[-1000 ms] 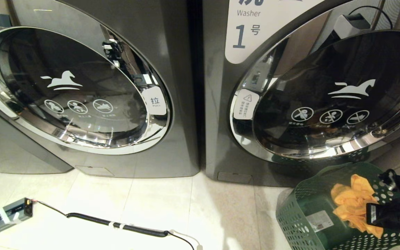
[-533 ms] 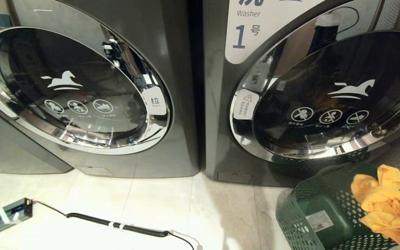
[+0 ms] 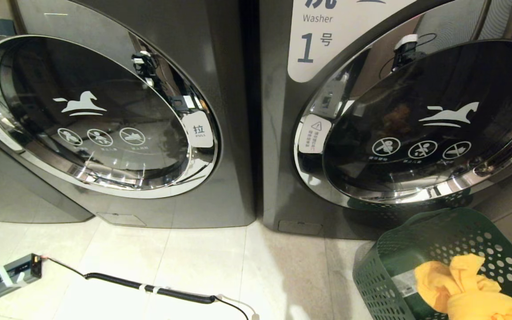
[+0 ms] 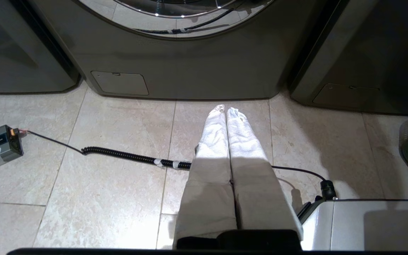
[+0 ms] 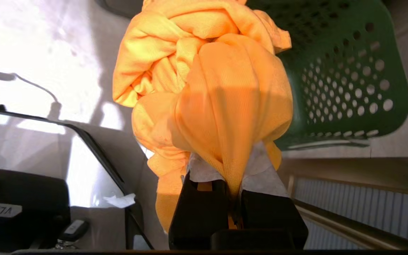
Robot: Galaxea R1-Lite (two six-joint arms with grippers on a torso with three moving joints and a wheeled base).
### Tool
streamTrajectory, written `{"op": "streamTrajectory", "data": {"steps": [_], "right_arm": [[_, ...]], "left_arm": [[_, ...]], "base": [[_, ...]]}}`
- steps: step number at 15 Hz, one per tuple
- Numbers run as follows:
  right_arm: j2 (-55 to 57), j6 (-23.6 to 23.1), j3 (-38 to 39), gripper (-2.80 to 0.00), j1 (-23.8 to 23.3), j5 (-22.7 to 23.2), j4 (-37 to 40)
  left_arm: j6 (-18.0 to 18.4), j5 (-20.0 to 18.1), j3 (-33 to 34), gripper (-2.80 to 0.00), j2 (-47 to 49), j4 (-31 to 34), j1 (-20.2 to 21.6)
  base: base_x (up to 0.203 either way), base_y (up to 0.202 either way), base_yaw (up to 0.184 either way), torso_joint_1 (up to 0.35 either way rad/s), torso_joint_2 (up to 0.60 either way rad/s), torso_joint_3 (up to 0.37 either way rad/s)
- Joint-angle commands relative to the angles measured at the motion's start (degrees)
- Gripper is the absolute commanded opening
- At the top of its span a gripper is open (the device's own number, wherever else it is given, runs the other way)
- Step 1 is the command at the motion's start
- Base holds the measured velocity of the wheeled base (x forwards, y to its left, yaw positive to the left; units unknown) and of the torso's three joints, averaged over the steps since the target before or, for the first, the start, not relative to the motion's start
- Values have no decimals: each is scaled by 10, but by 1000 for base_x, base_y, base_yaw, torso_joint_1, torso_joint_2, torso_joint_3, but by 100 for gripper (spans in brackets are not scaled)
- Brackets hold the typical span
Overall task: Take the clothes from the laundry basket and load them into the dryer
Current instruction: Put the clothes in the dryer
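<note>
while the green laundry basket [image 3: 420, 260] sits on the tiled floor [image 3: 185, 262] at the near right, in front of the machine marked 1, the yellow-orange clothes [image 3: 465, 291] hang bunched up in front of its near side, lifted clear of the inside. from the right wrist the right pincer [image 5: 234, 198] is clenched on a gathered fold of that fabric, the rest ballooning out beyond the fingertips, with the basket's holed wall [image 5: 345, 88] behind it. whether anything else lies inside the basket i cannot tell.

the left pincer [image 4: 225, 110] hangs low over the floor, its two white-wrapped fingers [image 4: 214, 138] pressed together and holding nothing, pointing toward the foot of the left machine. a coiled black cable [image 3: 149, 288] runs across the tiles from a small grey box [image 3: 9, 276] at the near left.

both round chrome-ringed doors, the left washer door [image 3: 100, 115] and the right washer door [image 3: 420, 129], each with a white horse logo, are closed. the dryer itself is outside all three views.
</note>
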Motion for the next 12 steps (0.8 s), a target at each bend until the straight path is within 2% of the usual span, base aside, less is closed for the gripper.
{"op": "streamTrajectory", "data": {"steps": [1,3,5,9,12], "right_arm": [[-124,-1,-5,-280,10,5,34],[-193,-1,-7,-280,13,7,47],[-195,15,-5,-280,15,-3,46],[-195,22,-13,-280,15,6,72],[-195,69,-13,-280,15,-14,70]], "left_arm": [[1,0,0,-280,0,0,0],[1,0,0,-280,0,0,1],[0,0,0,-280,0,0,0],[1,0,0,-280,0,0,1],[1,0,0,-280,0,0,1]], "base": [[0,0,0,0,0,0],[0,0,0,0,0,0],[0,0,0,0,0,0],[0,0,0,0,0,0],[0,0,0,0,0,0]]}}
